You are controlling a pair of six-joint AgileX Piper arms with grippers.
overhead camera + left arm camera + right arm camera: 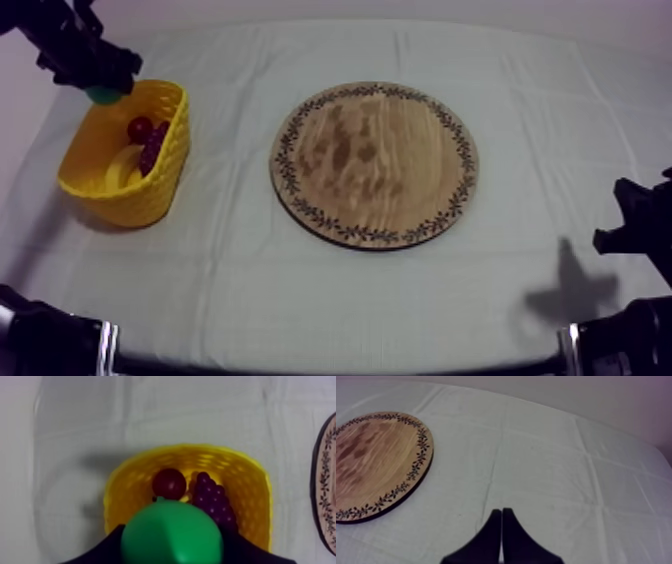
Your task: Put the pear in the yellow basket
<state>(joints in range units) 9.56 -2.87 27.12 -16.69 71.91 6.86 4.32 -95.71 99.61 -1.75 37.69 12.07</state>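
My left gripper (100,88) hangs over the far end of the yellow basket (172,150), shut on the green pear (103,96). In the left wrist view the pear (171,533) sits large between my fingers, right above the basket (250,481). Inside the basket lie a small red fruit (169,483), a bunch of dark grapes (214,500) and a banana (120,166). The round wooden board (374,163) with its patterned rim is bare at the table's middle. My right gripper (501,513) is shut on nothing, low over the cloth to the right of the board (376,461).
The grey-white cloth (240,290) covers the table. The board's rim (325,491) lies beside the basket. My right arm (640,225) rests at the right edge and casts a shadow on the cloth.
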